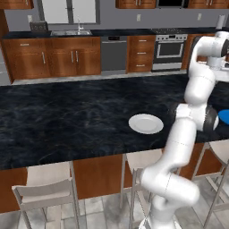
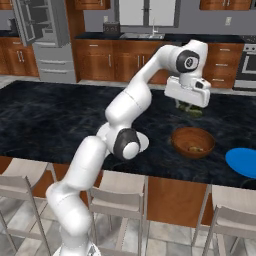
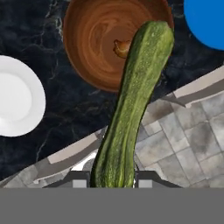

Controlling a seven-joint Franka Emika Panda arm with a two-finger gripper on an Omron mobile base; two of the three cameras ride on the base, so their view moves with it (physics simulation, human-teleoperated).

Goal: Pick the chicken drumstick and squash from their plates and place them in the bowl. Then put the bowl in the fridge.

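Counter [image 2: 50, 120] | fingers [image 3: 111, 181] grip squash [image 3: 131, 105] | above bowl [image 3: 94, 39] edge, near counter edge

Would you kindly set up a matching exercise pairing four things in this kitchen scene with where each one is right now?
1. squash
2. chicken drumstick
3. white plate
4. blue plate

A. inside the bowl
B. bare, near the counter's front edge, left of the bowl
C. clamped in the end effector
D. bare, right of the bowl

Pairs: 1-C, 2-A, 3-B, 4-D

Glossy wood-grain bowl [image 3: 114, 40], mottled matt-skinned squash [image 3: 131, 109], marbled polished black counter [image 1: 67, 120], smooth white plate [image 3: 15, 100].
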